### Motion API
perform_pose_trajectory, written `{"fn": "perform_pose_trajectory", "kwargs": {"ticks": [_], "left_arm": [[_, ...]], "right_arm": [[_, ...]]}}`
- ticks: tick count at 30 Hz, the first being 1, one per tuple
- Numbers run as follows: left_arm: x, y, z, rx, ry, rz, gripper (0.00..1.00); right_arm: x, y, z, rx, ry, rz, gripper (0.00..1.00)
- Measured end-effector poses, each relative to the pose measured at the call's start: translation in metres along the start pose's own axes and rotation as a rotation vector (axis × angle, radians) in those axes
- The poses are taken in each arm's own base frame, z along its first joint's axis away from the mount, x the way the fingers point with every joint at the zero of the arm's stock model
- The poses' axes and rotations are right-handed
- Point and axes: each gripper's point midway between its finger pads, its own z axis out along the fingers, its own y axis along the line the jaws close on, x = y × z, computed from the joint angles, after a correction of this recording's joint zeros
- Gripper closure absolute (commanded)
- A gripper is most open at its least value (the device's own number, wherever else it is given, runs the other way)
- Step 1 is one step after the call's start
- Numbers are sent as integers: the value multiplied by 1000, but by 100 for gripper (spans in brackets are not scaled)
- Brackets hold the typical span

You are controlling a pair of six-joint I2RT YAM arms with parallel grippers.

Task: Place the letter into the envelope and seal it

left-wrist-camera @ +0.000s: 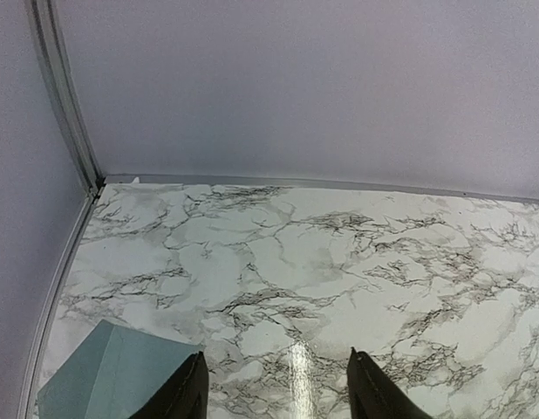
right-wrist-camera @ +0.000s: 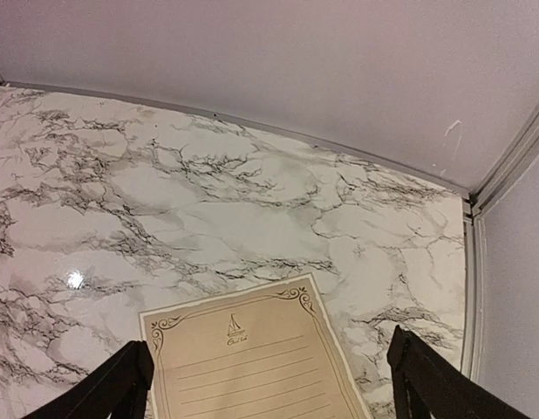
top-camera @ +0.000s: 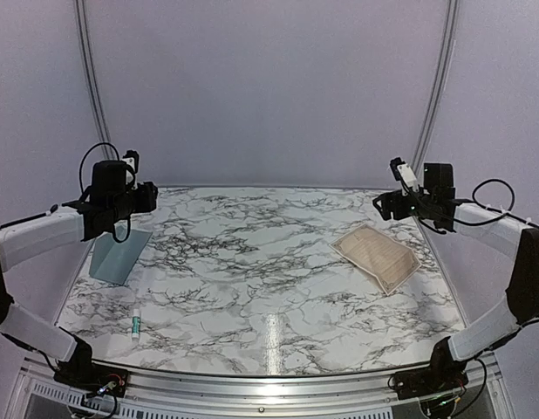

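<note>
Both grippers hang open and empty above the table (top-camera: 269, 288): left gripper (left-wrist-camera: 276, 388) over the envelope (top-camera: 119, 254), right gripper (right-wrist-camera: 269, 384) over the letter (top-camera: 377, 257).

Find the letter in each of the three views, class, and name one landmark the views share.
Top external: the letter lies flat at right of centre, near the right hand.
Left wrist: not in it.
Right wrist: bottom centre, between that hand's two fingers, its lower part cut off.
Shared landmark: the marble table, seen in all three views.
</note>
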Motion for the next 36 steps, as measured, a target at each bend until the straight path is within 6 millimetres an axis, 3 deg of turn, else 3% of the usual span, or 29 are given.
{"fn": "perform_pose_trajectory", "kwargs": {"ticks": [6,10,17,25,31,36], "left_arm": [[7,22,-11,-69,-4,-5,21],[9,36,-13,-132,7,-3,17],[33,47,-14,-175,106,18,30],[79,48,-2,-183,280,25,45],[110,24,14,-80,403,-2,46],[122,-34,16,82,449,9,46]], "right_arm": [[-2,-6,-7,15,-36,-6,3],[-7,-2,-14,-17,-72,-55,2],[-11,14,-20,-104,-106,-148,3],[-13,28,-24,-186,-132,-196,8],[-11,28,-23,-188,-127,-212,14],[-2,10,-10,-116,-59,-199,26]]}}
